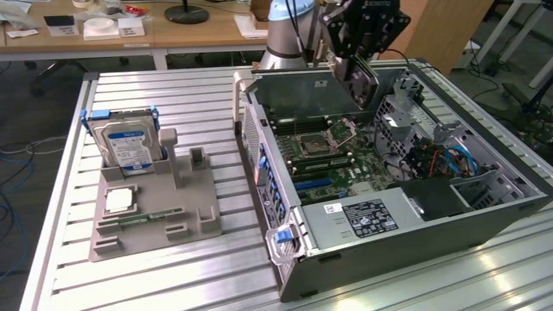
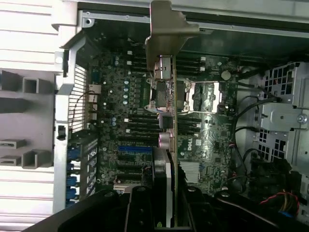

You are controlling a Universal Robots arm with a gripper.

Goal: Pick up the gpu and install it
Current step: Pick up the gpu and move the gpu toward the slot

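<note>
The gpu point(image 1: 366, 85) hangs above the open computer case point(image 1: 484, 223), over its back part, and my gripper point(image 1: 359, 61) is shut on it. In the wrist view the gpu point(image 2: 167, 140) shows edge-on, with its pale metal bracket point(image 2: 166, 34) at the far end. My gripper point(image 2: 166, 212) clamps the card from both sides, dark fingers point(image 2: 140, 208) flanking it. Below the card lies the motherboard point(image 2: 125, 111), with its slots point(image 2: 135, 147) and the processor socket point(image 2: 205, 96). The card hangs apart from the board.
A grey holder point(image 1: 155, 214) on the slatted table at the exterior view's left carries a hard drive point(image 1: 128, 148), a processor chip point(image 1: 121, 201) and a memory stick point(image 1: 142, 219). Inside the case are a power supply point(image 1: 363, 217), cables point(image 1: 454, 159) and a drive cage point(image 2: 285, 116).
</note>
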